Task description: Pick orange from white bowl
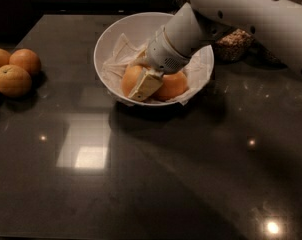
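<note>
White bowl [105, 49], gripper [145, 85] down among the fruit

Glossy white bowl at twelve o'clock on the dark stone counter [166, 184], lined with crumpled white paper [120, 56]. Inside, two oranges side by side near the six o'clock wall: left orange [129, 78] at about seven o'clock, right orange [174, 86] at about five. Both down inside the bowl, on the paper. Reaching in over the rim from two o'clock: a pale arm [241, 14], ending in the gripper. Cream tip of the gripper laid along the seam between the two oranges, pointing toward seven o'clock. Closed; on fruit or not: cannot tell. Loose oranges [12, 80] clustered at nine o'clock on the counter, well apart from the bowl. Jar of grain [233, 44] just beside the bowl at two o'clock, partly hidden behind the arm.
</note>
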You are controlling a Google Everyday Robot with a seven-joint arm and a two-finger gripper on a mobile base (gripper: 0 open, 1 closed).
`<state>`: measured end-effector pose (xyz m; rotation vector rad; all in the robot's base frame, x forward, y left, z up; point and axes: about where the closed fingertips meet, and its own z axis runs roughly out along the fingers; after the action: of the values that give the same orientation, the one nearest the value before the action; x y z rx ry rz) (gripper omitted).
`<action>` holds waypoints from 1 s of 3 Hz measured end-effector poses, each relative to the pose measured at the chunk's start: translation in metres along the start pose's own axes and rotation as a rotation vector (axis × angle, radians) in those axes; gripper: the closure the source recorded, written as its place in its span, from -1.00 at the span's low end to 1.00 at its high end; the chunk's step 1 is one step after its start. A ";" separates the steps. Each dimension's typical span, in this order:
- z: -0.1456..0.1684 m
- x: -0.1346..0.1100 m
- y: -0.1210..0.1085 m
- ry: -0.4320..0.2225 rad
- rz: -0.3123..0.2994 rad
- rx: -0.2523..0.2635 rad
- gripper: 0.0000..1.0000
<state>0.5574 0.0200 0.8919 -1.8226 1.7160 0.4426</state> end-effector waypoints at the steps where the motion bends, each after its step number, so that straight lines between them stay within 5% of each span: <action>1: -0.003 -0.002 0.000 -0.007 -0.003 -0.004 1.00; 3: -0.044 -0.014 -0.003 -0.021 -0.036 0.070 1.00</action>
<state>0.5518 0.0034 0.9349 -1.7895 1.6617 0.3811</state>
